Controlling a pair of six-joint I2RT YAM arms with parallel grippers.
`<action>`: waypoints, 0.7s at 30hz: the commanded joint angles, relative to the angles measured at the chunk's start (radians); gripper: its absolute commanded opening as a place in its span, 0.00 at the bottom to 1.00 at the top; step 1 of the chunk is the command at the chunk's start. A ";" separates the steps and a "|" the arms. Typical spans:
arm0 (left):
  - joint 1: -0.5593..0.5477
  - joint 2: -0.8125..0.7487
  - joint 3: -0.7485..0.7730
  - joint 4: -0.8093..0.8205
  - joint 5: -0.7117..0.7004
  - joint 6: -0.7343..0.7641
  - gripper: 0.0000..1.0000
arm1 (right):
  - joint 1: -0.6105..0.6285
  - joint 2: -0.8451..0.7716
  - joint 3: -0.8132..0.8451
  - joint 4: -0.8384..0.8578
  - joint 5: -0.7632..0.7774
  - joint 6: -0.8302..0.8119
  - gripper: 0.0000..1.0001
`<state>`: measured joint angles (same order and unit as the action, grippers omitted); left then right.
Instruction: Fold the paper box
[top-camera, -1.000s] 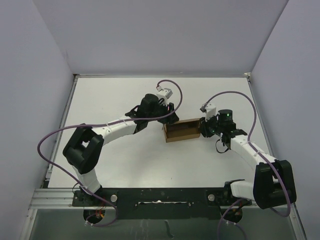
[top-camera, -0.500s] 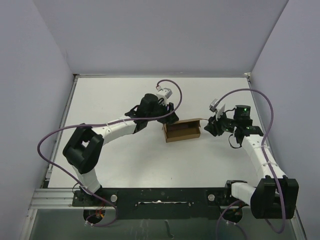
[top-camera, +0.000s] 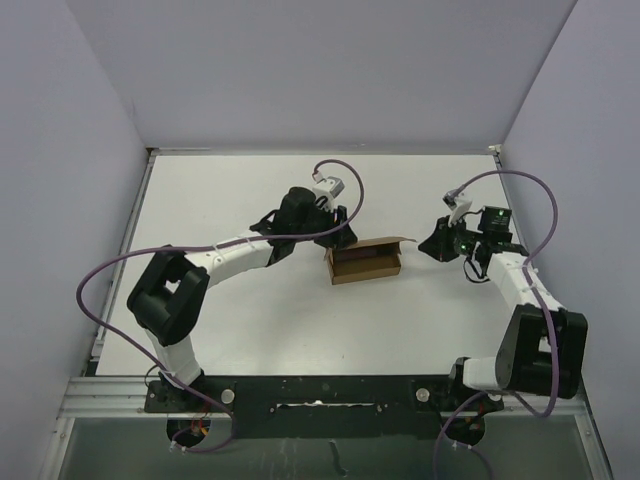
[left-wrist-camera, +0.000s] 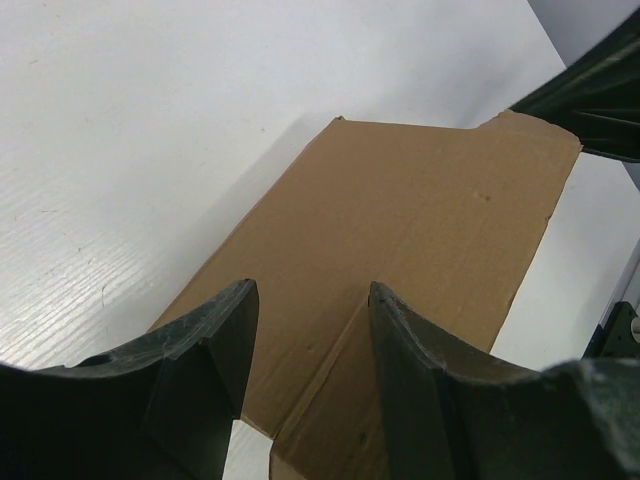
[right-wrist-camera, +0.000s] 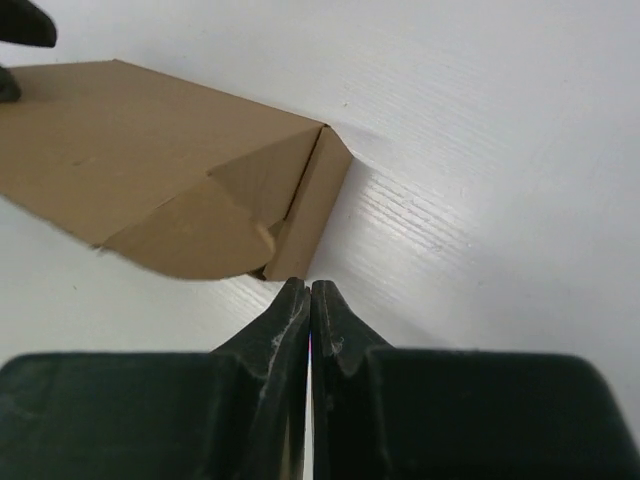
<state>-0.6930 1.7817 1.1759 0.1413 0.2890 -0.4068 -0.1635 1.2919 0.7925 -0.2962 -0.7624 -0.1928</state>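
The paper box (top-camera: 365, 263) is a small brown carton lying mid-table, its long side running left to right. My left gripper (top-camera: 336, 237) stands at its back-left end. In the left wrist view the two fingers (left-wrist-camera: 215, 335) are apart over the box's near end (left-wrist-camera: 400, 210), with a cardboard crease running between them; no squeeze on the card shows. My right gripper (top-camera: 432, 246) hangs to the right of the box, apart from it. Its jaws (right-wrist-camera: 310, 287) are shut on nothing, tips just short of the box's folded end flap (right-wrist-camera: 195, 235).
White tabletop (top-camera: 240, 180) ringed by pale walls at the back and sides. Purple cables (top-camera: 500, 178) loop above both arms. A black mounting rail (top-camera: 320, 392) runs along the near edge.
The right arm has drawn back to the right, away from the box's end, and its jaws have closed. The left arm and the box have stayed put.
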 joint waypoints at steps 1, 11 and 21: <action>0.012 0.025 0.036 0.037 0.027 0.003 0.46 | 0.021 0.126 0.023 0.196 -0.036 0.250 0.00; 0.013 0.039 0.045 0.034 0.035 -0.008 0.46 | 0.103 0.289 0.050 0.279 -0.104 0.341 0.00; 0.004 0.061 0.052 0.027 0.043 -0.023 0.45 | 0.119 0.273 0.051 0.262 -0.141 0.313 0.00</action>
<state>-0.6857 1.8309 1.1805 0.1402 0.3145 -0.4187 -0.0544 1.5963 0.8078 -0.0601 -0.8646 0.1257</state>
